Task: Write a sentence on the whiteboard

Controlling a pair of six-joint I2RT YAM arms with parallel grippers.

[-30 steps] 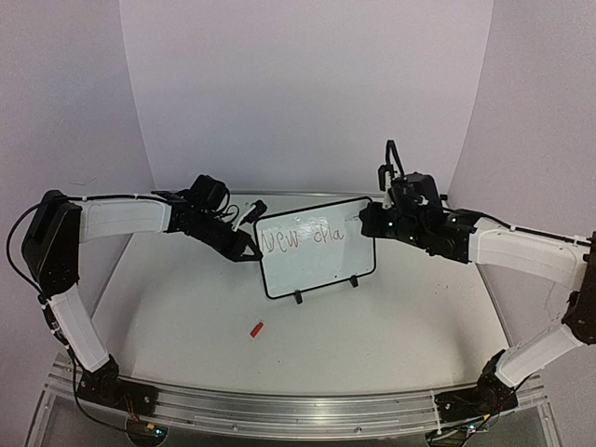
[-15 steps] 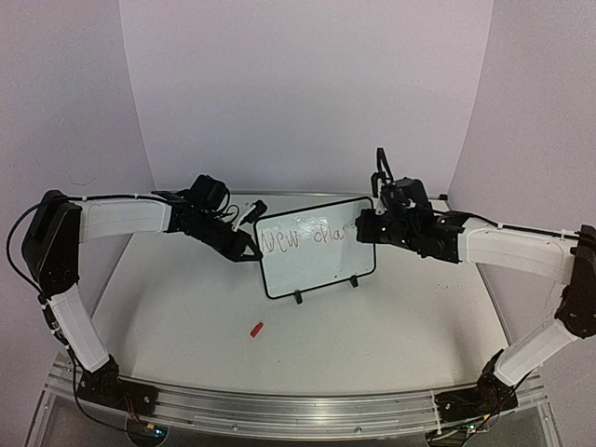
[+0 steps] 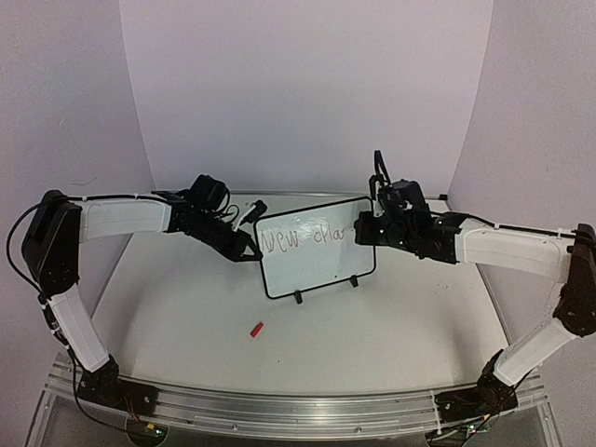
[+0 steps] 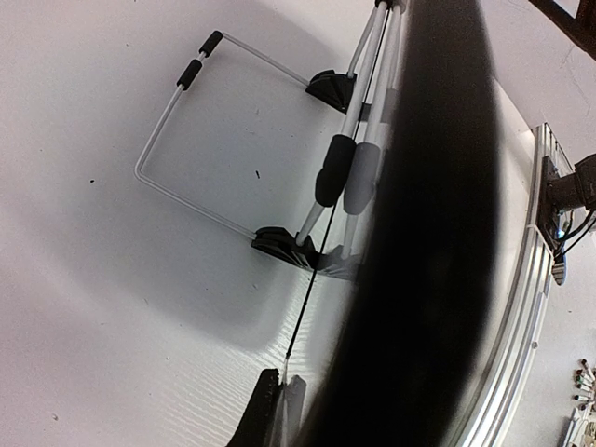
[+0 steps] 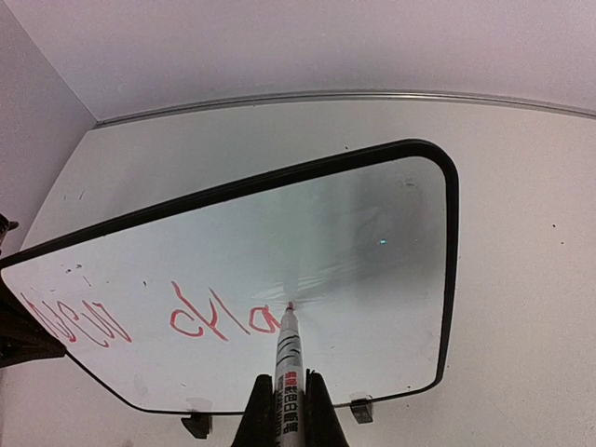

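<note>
I see the whiteboard (image 3: 317,247) standing on the table (image 3: 186,317), propped on its two small black feet (image 3: 298,298) and leaning back a little. The writing (image 3: 303,238) runs in one line across the upper part of the whiteboard. From the overhead camera it reads roughly "New cha", and the right wrist camera shows the letters in red (image 5: 200,321).

My right gripper (image 3: 365,226) is at the whiteboard's upper right corner. In its wrist view the right gripper (image 5: 286,414) is narrow, with both fingers (image 5: 256,419) clamped on the barrel of a marker (image 5: 287,358). The marker's tip touches the white surface just to the right of the last letter. The rest of the whiteboard to the right of the tip is unmarked.

My left gripper (image 3: 247,250) is against the whiteboard's left edge, about halfway up. In its wrist view I look along the whiteboard edge-on (image 4: 317,270). One dark finger (image 4: 265,410) is on the back side and a large blurred black shape is on the front, so the jaws look pinched onto that edge. The wire stand (image 4: 177,140) folds out behind the whiteboard.

A small red cap (image 3: 256,329) lies on the table in front of the whiteboard, well apart from it, below its left corner.
</note>
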